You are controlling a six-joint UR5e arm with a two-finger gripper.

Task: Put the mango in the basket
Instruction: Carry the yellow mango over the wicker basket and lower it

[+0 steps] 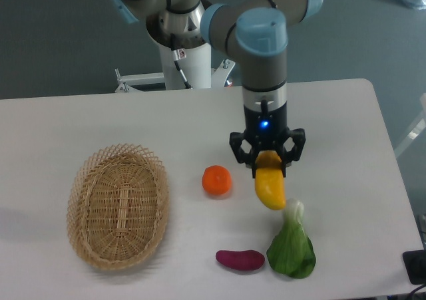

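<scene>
Mango [270,188]: smooth, yellow, orange at top, hung right of centre.
Gripper [267,159]: clamped on the mango's upper end.
Basket [118,207]: tan wicker, lower left.

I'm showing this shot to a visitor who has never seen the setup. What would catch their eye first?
First, the end effector right of centre, holding a yellow mango that hangs above the table. Next, the big wicker basket at the left, with nothing in it. Then the bright orange between them, with a purple sweet potato and a leafy green near the front edge.
</scene>
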